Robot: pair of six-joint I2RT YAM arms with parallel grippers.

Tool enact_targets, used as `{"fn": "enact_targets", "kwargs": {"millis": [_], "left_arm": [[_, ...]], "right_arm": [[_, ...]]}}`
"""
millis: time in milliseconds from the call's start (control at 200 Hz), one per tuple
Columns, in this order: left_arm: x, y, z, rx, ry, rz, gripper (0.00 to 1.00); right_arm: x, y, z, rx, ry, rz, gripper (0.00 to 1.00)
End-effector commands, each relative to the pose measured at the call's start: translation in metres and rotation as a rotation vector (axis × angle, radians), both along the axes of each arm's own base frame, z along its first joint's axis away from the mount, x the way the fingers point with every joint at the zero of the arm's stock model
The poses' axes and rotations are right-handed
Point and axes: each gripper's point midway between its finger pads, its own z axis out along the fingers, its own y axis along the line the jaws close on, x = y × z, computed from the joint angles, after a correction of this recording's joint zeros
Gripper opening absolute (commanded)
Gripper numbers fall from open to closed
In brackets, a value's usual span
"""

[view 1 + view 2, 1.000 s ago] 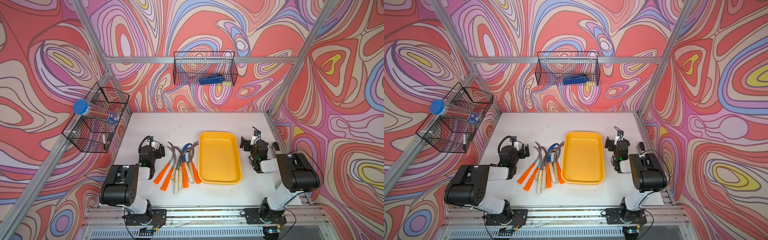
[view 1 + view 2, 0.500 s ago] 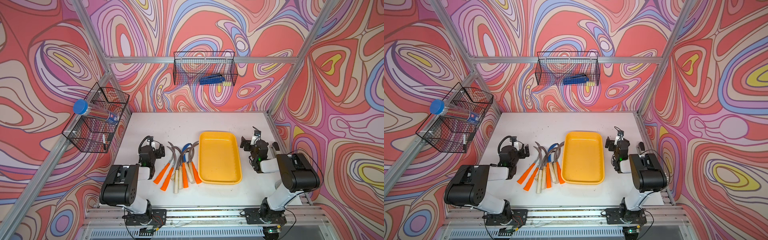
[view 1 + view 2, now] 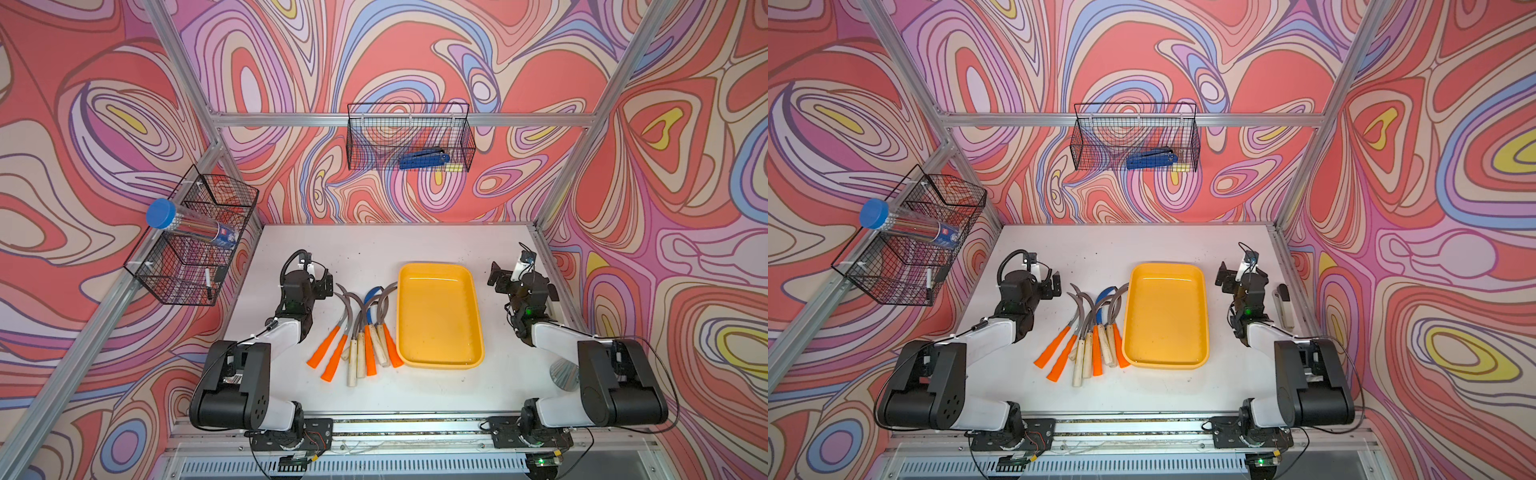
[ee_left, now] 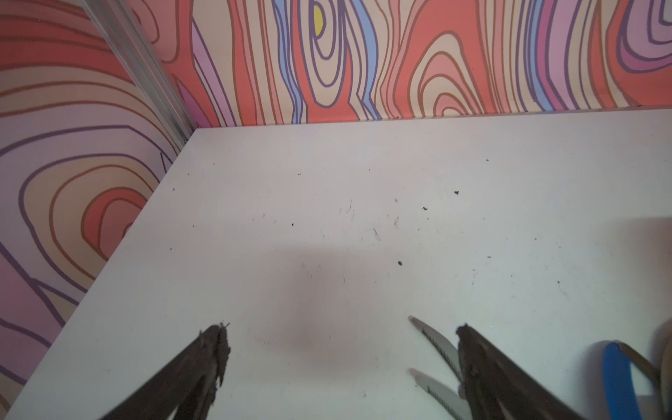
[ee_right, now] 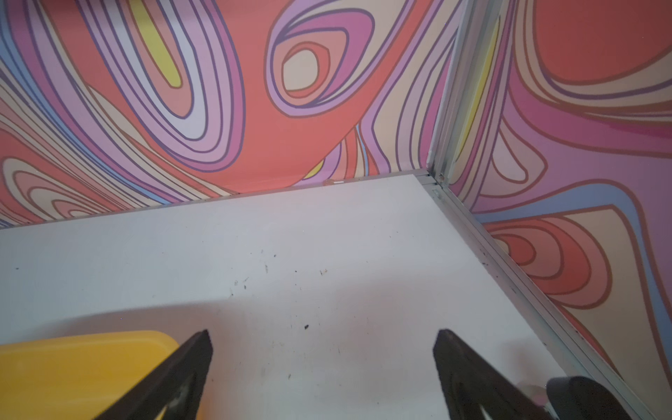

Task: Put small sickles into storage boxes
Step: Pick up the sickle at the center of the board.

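white table (image 3: pixel 374 245) open beyond, sickles (image 3: pixel 368 351) beside tray (image 3: pixel 440 364)

Seen from the left wrist, two grey serrated blades (image 4: pixel 434 342) run behind one finger (image 4: pixel 487 374) of the left gripper (image 4: pixel 340 329). A blue blade (image 4: pixel 618 382) is cut by the picture's edge. The right wrist view shows only a corner of the yellow tray (image 5: pixel 83 367) and a dark rounded thing (image 5: pixel 582 398) too cropped to identify. In both top views the sickles (image 3: pixel 366 334) overlap, their count unclear.
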Motion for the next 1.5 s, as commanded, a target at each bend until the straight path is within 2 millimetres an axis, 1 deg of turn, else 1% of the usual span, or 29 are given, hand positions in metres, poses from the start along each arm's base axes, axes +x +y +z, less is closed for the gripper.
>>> {"fn": "enact_targets", "kwargs": {"millis": [0,65,150,230,295,411,511,526,581,621,746,816,931,1042,1152,1212,1312,1422,1497], "left_arm": [[-0.006,0.0,0.002,0.086,0.064,0.034,1.0],[-0.004,-0.007,0.012,0.073,0.07,0.037,1.0],[-0.002,-0.033,0.026,0.028,0.085,-0.055,1.0],[-0.001,-0.047,0.036,-0.018,0.092,-0.086,1.0],[-0.002,-0.055,0.041,-0.051,0.125,-0.096,1.0],[-0.007,-0.061,0.055,-0.097,0.18,-0.075,1.0],[-0.019,-0.069,0.065,-0.155,0.261,-0.085,1.0],[-0.024,-0.07,0.061,-0.16,0.291,-0.085,1.0],[-0.035,-0.074,0.064,-0.19,0.335,-0.094,1.0],[-0.043,-0.073,0.065,-0.207,0.362,-0.081,1.0],[-0.069,-0.065,0.059,-0.272,0.436,-0.001,1.0],[-0.085,-0.058,0.055,-0.293,0.473,0.061,1.0],[-0.109,-0.058,0.047,-0.285,0.52,0.1,1.0],[-0.128,-0.069,0.033,-0.282,0.573,0.089,1.0],[-0.145,-0.093,0.009,-0.324,0.636,0.027,1.0],[-0.155,-0.097,-0.002,-0.304,0.66,0.035,1.0],[-0.167,-0.1,-0.02,-0.278,0.673,0.055,1.0],[-0.18,-0.096,-0.032,-0.262,0.677,0.093,1.0],[-0.189,-0.092,-0.043,-0.276,0.685,0.11,1.0]], "right_arm": [[-0.002,0.019,0.013,0.083,0.062,0.083,0.99],[-0.003,0.025,0.022,0.124,0.087,0.095,0.99],[-0.007,0.034,0.031,0.166,0.127,0.106,0.98],[-0.012,0.051,0.036,0.156,0.173,0.129,0.98],[-0.016,0.071,0.038,0.124,0.208,0.165,0.98],[-0.026,0.11,0.043,0.086,0.258,0.247,0.98],[-0.037,0.144,0.045,0.08,0.289,0.321,0.99],[-0.038,0.149,0.045,0.081,0.291,0.332,0.98],[-0.046,0.166,0.046,0.066,0.302,0.358,0.98],[-0.051,0.176,0.047,0.045,0.307,0.365,0.98],[-0.069,0.208,0.04,0.027,0.348,0.415,0.98],[-0.077,0.222,0.034,0.014,0.379,0.418,0.98],[-0.092,0.244,0.021,-0.024,0.414,0.435,0.99],[-0.106,0.261,0.012,-0.028,0.425,0.453,0.98],[-0.118,0.276,0.0,-0.006,0.455,0.472,0.99],[-0.121,0.281,-0.01,-0.013,0.48,0.471,0.99],[-0.125,0.28,-0.023,-0.037,0.52,0.45,0.99],[-0.131,0.277,-0.034,-0.052,0.555,0.433,0.99],[-0.136,0.275,-0.039,-0.049,0.564,0.432,0.98]]}}
